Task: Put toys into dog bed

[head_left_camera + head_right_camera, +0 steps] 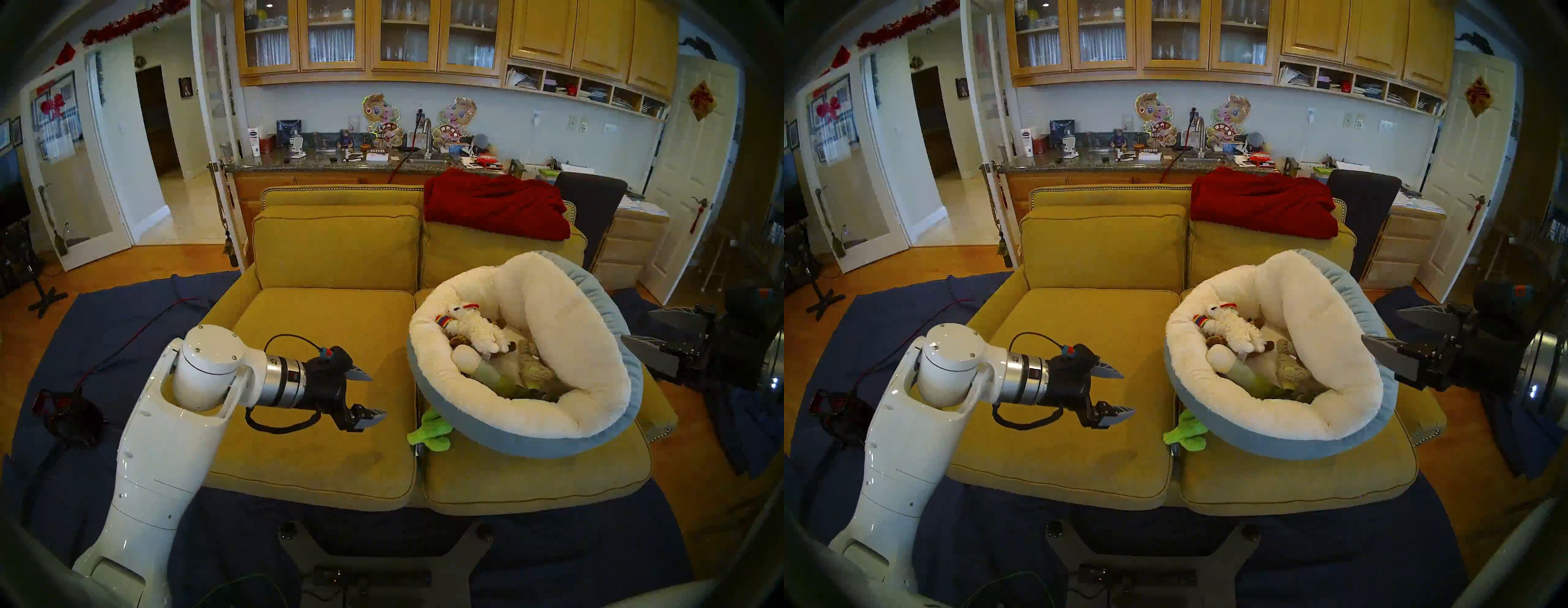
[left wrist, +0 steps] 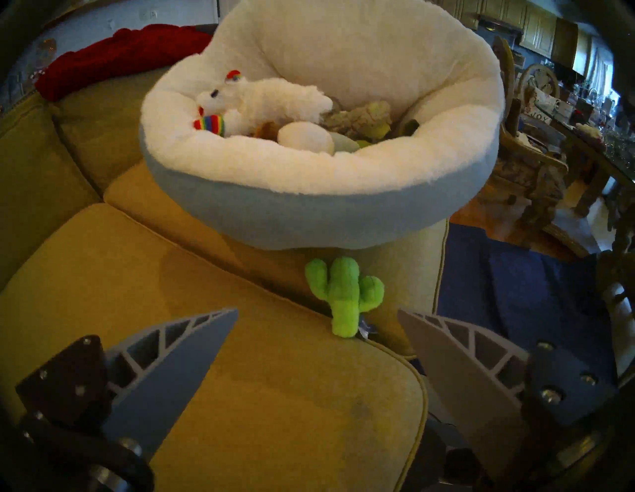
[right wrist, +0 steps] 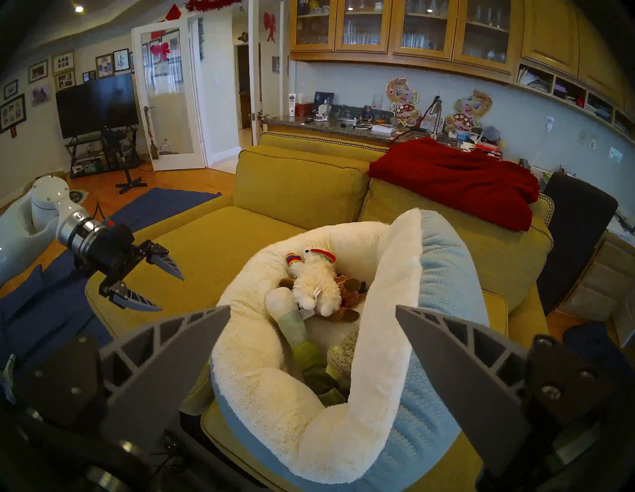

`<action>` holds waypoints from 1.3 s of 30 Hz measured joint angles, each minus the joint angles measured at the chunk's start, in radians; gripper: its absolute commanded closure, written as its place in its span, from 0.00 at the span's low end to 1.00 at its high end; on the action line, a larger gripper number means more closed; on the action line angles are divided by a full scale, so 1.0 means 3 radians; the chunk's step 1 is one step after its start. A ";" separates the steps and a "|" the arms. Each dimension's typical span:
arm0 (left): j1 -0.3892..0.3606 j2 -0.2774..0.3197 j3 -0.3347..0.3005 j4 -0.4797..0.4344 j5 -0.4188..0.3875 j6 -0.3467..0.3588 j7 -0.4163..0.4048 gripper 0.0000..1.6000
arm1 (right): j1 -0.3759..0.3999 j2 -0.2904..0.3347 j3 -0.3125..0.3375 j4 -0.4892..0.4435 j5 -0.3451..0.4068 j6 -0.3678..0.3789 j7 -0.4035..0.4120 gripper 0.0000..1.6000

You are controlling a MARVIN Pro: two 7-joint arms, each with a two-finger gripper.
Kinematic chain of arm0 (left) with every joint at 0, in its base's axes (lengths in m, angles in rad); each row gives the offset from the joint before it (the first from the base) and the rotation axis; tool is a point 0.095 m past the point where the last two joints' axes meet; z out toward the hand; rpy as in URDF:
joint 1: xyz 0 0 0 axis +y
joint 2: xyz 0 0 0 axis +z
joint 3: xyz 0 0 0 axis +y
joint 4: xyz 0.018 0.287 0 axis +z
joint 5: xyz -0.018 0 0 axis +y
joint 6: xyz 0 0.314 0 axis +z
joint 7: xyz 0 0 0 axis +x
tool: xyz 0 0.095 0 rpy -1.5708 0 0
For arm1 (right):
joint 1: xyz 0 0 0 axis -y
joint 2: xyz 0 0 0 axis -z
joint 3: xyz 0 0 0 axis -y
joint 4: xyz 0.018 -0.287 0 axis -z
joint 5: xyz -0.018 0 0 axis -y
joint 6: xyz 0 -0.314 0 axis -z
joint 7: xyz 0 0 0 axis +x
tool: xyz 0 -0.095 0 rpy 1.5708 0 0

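The dog bed point(image 1: 530, 418), cream fleece inside and light blue outside, lies tilted on the right seat of the sofa. In it lie the white lamb point(image 1: 477, 329), the leek point(image 1: 481, 367), the grey mottled animal point(image 1: 535, 366) and the brown knitted animal point(image 1: 457, 340), which is partly hidden under the lamb. The green cactus point(image 1: 429, 433) lies on the seat seam, just in front of the bed's front left edge; it also shows in the left wrist view point(image 2: 345, 295). My left gripper point(image 1: 378, 395) is open and empty above the left seat, left of the cactus. My right gripper point(image 1: 1380, 325) is open and empty at the bed's right rim.
A red blanket point(image 1: 496, 204) hangs over the mustard sofa's point(image 1: 322, 339) back on the right. A dark chair point(image 1: 589, 204) stands behind the sofa's right end. A blue cloth point(image 1: 127, 322) covers the floor around the sofa. A cluttered counter point(image 1: 339, 163) runs behind.
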State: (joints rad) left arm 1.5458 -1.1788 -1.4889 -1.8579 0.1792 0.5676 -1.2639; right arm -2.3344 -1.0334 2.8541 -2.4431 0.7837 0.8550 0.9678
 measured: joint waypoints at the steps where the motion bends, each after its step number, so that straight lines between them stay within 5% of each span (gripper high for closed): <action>1: -0.0001 0.0000 0.0030 0.0009 0.0007 -0.0010 0.0004 0.00 | 0.0000 0.0000 0.0000 0.0000 0.0000 0.0000 0.0000 0.00; 20: -0.0328 -0.0308 0.0679 0.0753 0.0431 -0.0243 0.0408 0.00 | 0.0000 0.0001 -0.0001 0.0000 0.0000 0.0000 0.0000 0.00; 39: -0.0488 -0.0481 0.0915 0.0938 0.0468 -0.0320 0.0506 0.00 | 0.0000 0.0001 0.0000 0.0000 0.0000 0.0000 0.0000 0.00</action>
State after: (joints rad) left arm 1.3995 -1.3232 -1.2142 -1.5765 0.3196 0.4717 -1.1120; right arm -2.3345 -1.0331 2.8541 -2.4432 0.7837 0.8550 0.9678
